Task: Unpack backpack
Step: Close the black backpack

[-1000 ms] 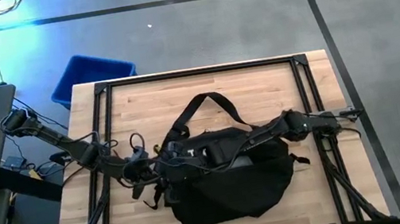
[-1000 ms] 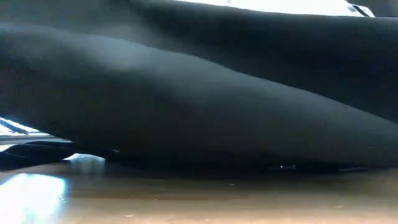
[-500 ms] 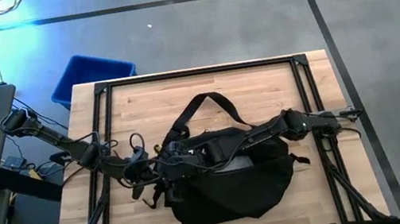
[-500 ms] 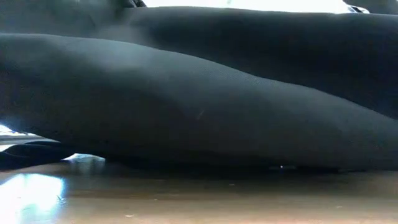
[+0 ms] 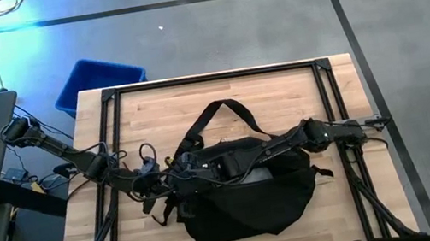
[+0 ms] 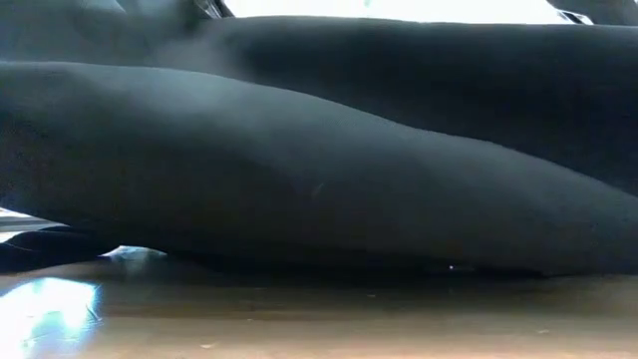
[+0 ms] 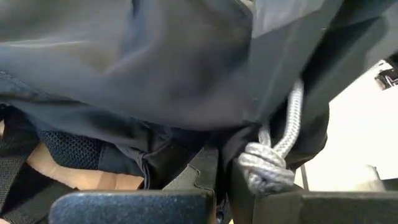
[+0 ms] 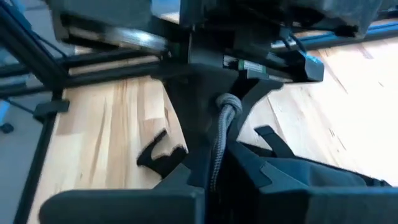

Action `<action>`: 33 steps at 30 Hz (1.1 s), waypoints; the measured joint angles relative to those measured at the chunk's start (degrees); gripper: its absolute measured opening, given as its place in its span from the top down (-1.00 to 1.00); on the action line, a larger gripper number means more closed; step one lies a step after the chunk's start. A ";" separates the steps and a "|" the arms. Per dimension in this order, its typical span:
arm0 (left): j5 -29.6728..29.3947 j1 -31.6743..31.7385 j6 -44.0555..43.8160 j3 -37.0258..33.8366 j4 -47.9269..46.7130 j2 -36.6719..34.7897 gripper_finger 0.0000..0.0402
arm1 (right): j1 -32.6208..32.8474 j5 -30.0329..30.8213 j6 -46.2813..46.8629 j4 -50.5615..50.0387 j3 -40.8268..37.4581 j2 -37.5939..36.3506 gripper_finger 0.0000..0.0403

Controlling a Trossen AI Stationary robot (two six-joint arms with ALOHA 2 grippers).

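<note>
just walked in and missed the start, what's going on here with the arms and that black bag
Both arms are working on the black backpack lying on the wooden table. The left pincer is shut on the bag's fabric beside a knotted grey cord. The right pincer is shut on a grey cord at the bag's top. No contents are visible outside it.

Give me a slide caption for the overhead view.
Both arms meet over the black backpack on the wooden table, left end effector and right end effector shut at its left end.
</note>
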 joint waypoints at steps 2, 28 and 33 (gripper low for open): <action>0.00 0.00 -0.28 0.08 -1.59 -0.02 1.00 | 0.12 0.37 0.73 0.51 0.54 0.11 0.94; 4.24 0.00 -0.63 -0.45 -0.67 0.35 1.00 | 0.72 -8.46 7.82 1.33 0.18 -0.69 0.16; 5.25 0.00 -0.69 -0.42 2.15 0.22 1.00 | 0.10 -8.40 5.90 -0.28 -0.07 -0.35 0.00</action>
